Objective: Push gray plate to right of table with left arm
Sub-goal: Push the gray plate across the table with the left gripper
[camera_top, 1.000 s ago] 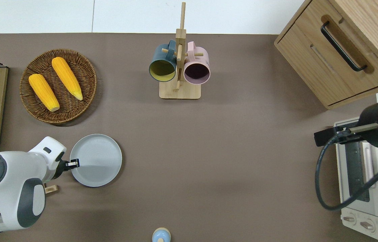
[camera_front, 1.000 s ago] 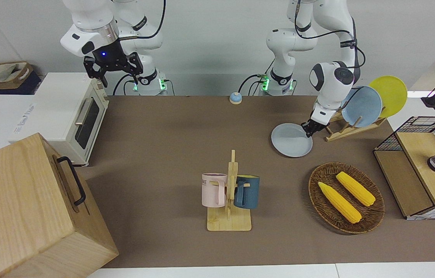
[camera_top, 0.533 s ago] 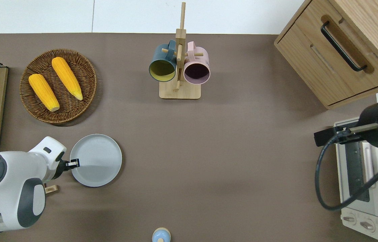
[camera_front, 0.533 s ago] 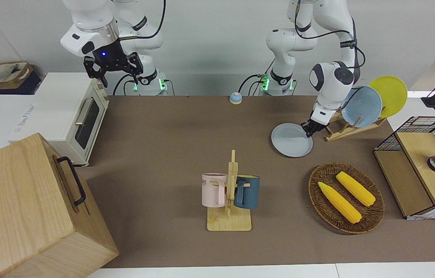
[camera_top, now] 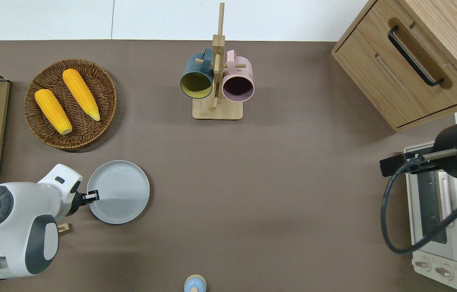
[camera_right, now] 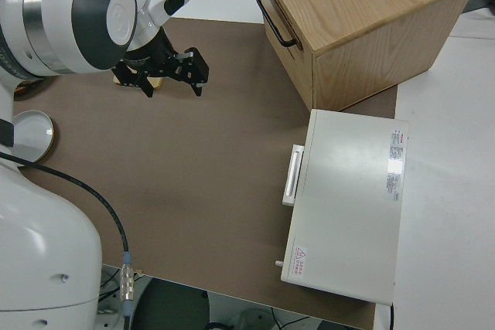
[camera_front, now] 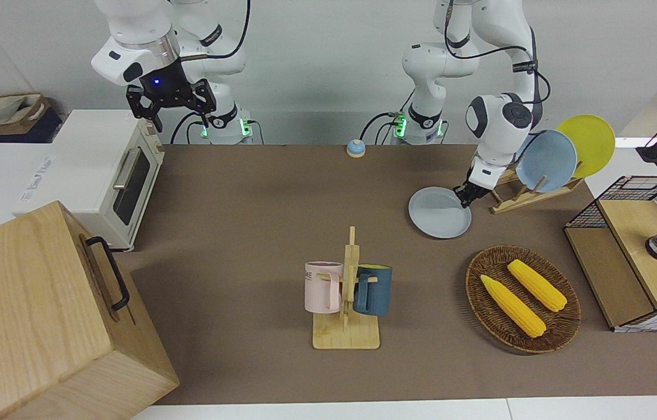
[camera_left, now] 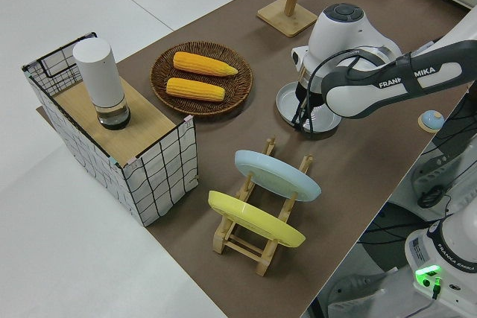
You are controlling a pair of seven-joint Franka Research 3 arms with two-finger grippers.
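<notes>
- Table (camera_top: 253, 182): long brown top w/ white edges. Plenty of bare surface from the plate toward the right arm's end, so the push path looks open.
- Wood cabinet (camera_top: 411, 52) and toaster oven (camera_top: 435, 219): sit at the right arm's end. Risk, my guess: push too long and the plate bumps them or runs off the edge.
- Right arm: parked; right gripper (camera_front: 170, 99) hangs w/ fingers spread apart, grasping nothing.
- Left arm (camera_top: 13, 219): bent low at its end of the table, the one at work.
- Corn basket (camera_top: 70, 103): about 11 o'clock from the plate in the overhead view, apart from it. Not in the push line.
- Mug rack (camera_top: 217, 81): approx 1 o'clock from the plate, farther from the robots. A push that drifts that way could clip it.
- Gray plate (camera_top: 118, 192): pale gray, round, shallow, low rim, empty, flat on the table. Sits toward the left arm's end, nearer the robots than the basket.
- Dish rack (camera_left: 261, 217): holds a blue and a yellow plate on edge, just beside the arm; elbow swing could knock it.
- Left gripper (camera_top: 92, 196): at the plate's 9 o'clock rim, touching or nearly. The fingers are clenched.
- Main risk, as I judge it: contact is off the plate's centre line or rides over the low rim, so the plate spins, veers or slips out instead of sliding straight.
</notes>
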